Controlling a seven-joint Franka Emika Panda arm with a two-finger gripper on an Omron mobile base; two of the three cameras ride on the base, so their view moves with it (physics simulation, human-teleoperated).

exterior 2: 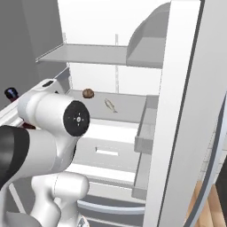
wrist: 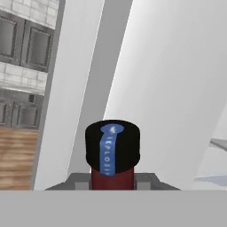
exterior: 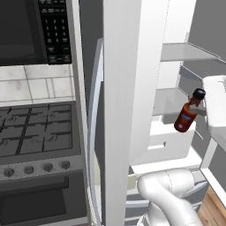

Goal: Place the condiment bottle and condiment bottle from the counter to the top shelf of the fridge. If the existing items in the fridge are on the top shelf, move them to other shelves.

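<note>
Before the open fridge, the claw (wrist: 113, 179) grips a red, black-capped condiment bottle (exterior: 188, 111) in mid-air, short of the grey top shelf (exterior 2: 95, 54); the bottle doesn't look shelved yet.

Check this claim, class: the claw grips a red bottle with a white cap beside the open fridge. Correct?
Not quite. The cap is black, not white, with a blue strip, as the hand view shows. The claw does grip the red bottle beside the open fridge.

Looks like I'm in a home kitchen: open white fridge (exterior: 132, 88), steel gas stove (exterior: 35, 132) just left of it, black microwave (exterior: 31, 31) above that stove.
</note>
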